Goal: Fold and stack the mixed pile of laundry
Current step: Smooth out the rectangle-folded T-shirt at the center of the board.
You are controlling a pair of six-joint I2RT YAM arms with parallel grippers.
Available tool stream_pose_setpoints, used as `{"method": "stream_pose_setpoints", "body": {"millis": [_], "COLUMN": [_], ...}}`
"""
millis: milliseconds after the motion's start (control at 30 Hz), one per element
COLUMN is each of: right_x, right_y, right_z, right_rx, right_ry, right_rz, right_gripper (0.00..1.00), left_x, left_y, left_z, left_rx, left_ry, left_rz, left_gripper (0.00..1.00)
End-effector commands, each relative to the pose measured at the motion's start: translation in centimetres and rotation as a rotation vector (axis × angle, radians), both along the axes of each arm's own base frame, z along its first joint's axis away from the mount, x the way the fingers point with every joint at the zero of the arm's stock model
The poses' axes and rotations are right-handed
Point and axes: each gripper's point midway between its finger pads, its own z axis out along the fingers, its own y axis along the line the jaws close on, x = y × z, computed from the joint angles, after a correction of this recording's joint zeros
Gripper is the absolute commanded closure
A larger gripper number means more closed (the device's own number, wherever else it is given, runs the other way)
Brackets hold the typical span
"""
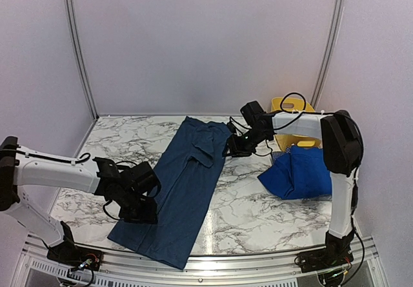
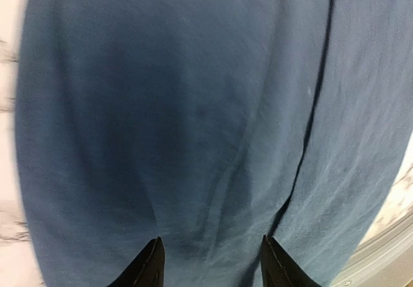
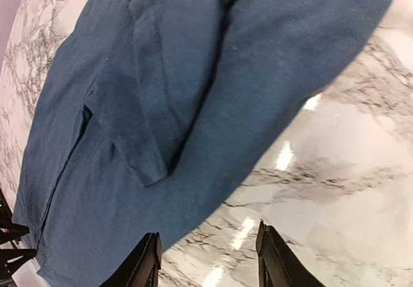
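Top view: dark denim-blue garment [image 1: 184,184] lies flat and long on the marble surface [image 1: 258,209], running from the far middle to the near edge. Left tool [image 1: 143,211] sits low at its near left edge. Right tool [image 1: 231,150] hangs at its far right edge. Royal-blue garment [image 1: 300,174] is bunched at the right, well apart from the denim one. A sliver of checked cloth [image 1: 279,155] shows at its far side. Yellow tub [image 1: 288,106] stands behind, in the far right corner.

Left wrist view: left tool [image 2: 211,261] has its fingers spread partway with nothing between them. Denim cloth [image 2: 193,106] fills nearly the whole view.

Right wrist view: right tool [image 3: 206,255] also stands partway spread and holds nothing. It is over bare marble [image 3: 335,171] just beside the garment's edge [image 3: 161,93]. A pocket flap [image 3: 148,106] lies folded on the cloth.
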Motion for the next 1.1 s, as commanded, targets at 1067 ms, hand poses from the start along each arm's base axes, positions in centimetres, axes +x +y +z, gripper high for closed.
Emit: {"method": "stream_pose_setpoints", "body": {"millis": [1067], "right_x": [11.1], "right_y": [4.1], "right_z": [-5.2], "right_rx": [0.016], "right_ry": [-0.057], "right_rz": [0.010], "right_gripper": [0.59], "left_x": [5.3], "left_y": [-4.8], "left_z": [-3.8], "left_rx": [0.023], "left_ry": [-0.048], "left_rz": [-0.425], "left_gripper": [0.55]}}
